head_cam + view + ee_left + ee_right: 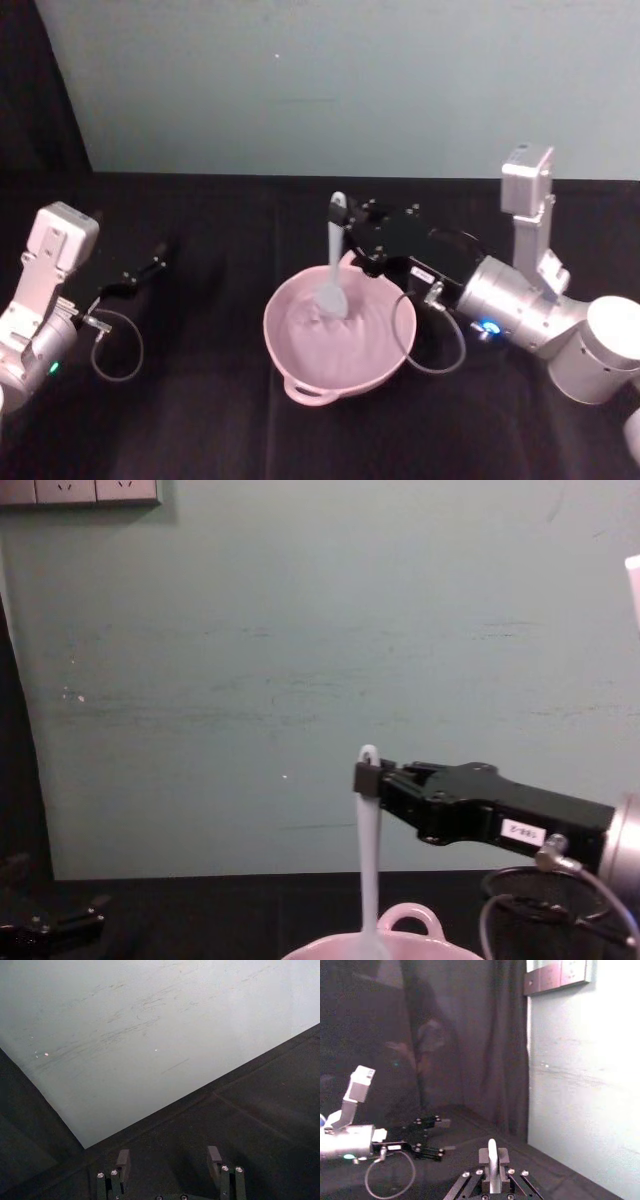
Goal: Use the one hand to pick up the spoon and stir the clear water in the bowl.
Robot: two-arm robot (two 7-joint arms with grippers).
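Head view: we note the wide pale pink bowl with an arched loop handle on its rim, standing on the black cloth-covered table. The long slim white plastic spoon has its flat head down inside the bowl. The right black boxy gripper reaches over the bowl's far rim. From here we cannot tell whether water is in the bowl.

Chest view: it adds the side profile. The spoon stands nearly upright above the bowl, and the right gripper holds it just below the handle's top end. A thin grey cable hangs from the gripper beside the bowl.

Right wrist view: we see the jaws clamped on the spoon's handle, one finger on each side.

Left wrist view: the left gripper has its jaws apart with nothing between them, over bare black cloth. In the head view the left gripper rests well apart from the bowl.

Surroundings: a pale green wall stands beyond the bowl. The right gripper's body covers part of the bowl's far rim.
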